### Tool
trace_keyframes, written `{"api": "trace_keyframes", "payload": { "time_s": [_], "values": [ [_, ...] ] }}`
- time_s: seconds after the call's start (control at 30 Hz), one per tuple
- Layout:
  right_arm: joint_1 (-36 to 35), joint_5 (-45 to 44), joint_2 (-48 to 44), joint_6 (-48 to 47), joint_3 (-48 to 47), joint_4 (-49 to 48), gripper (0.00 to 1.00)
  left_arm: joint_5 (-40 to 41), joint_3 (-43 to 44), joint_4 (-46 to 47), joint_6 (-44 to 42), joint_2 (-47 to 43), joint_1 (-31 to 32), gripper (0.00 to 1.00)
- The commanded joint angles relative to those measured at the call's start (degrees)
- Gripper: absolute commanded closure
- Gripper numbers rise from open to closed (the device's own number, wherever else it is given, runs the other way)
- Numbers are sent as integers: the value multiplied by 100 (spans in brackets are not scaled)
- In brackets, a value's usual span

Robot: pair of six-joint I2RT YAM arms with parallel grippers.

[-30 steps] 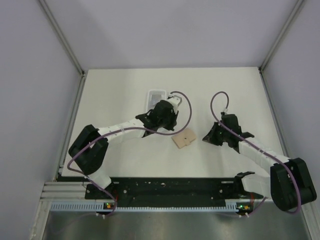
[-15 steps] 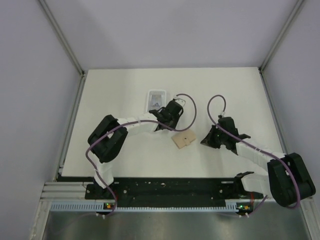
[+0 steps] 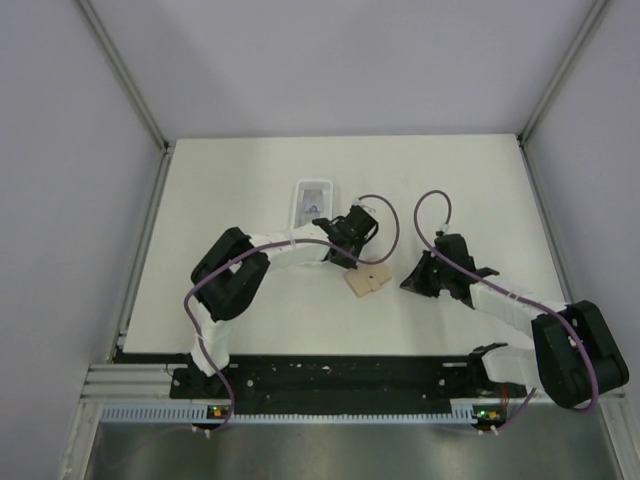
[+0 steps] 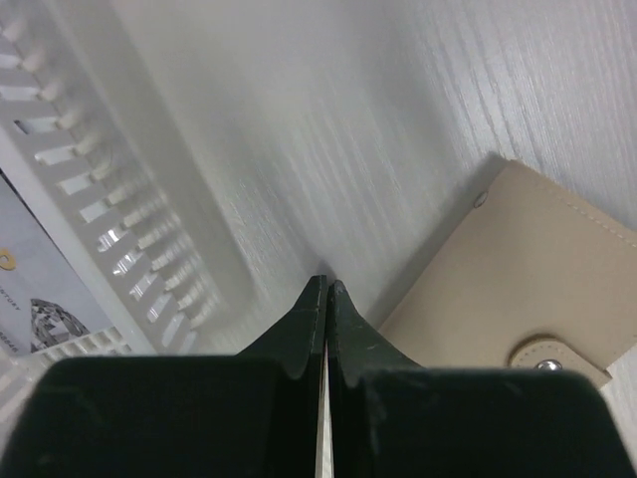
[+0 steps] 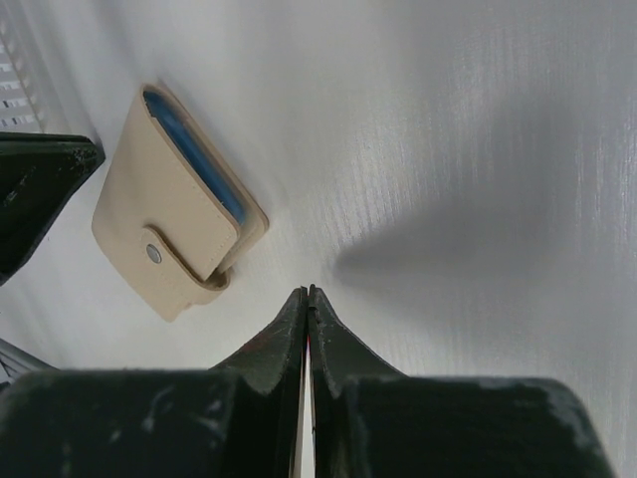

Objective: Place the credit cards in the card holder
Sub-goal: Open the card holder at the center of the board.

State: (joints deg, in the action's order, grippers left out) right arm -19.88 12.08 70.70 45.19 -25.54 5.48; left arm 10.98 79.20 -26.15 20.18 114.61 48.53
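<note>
Currently, the card holder is seen lying shut on the worktop between the two arms, its tab snapped down. The left fingers are pressed together with nothing held, just beside the holder's corner. The right fingers are likewise closed and empty, near its tab side. A clear slotted tray is found close by the left fingers, with a credit card inside it.
</note>
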Motion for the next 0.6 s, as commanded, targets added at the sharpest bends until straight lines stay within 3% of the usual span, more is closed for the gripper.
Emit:
{"api": "trace_keyframes", "payload": {
  "time_s": [0.0,0.57],
  "values": [
    [-78,-74,14,121,-92,-126,100,-61,-396,-241,407,-175,200,100],
    [-78,67,-117,52,-4,-108,100,-333,-1266,136,1101,-983,859,100]
  ]
}}
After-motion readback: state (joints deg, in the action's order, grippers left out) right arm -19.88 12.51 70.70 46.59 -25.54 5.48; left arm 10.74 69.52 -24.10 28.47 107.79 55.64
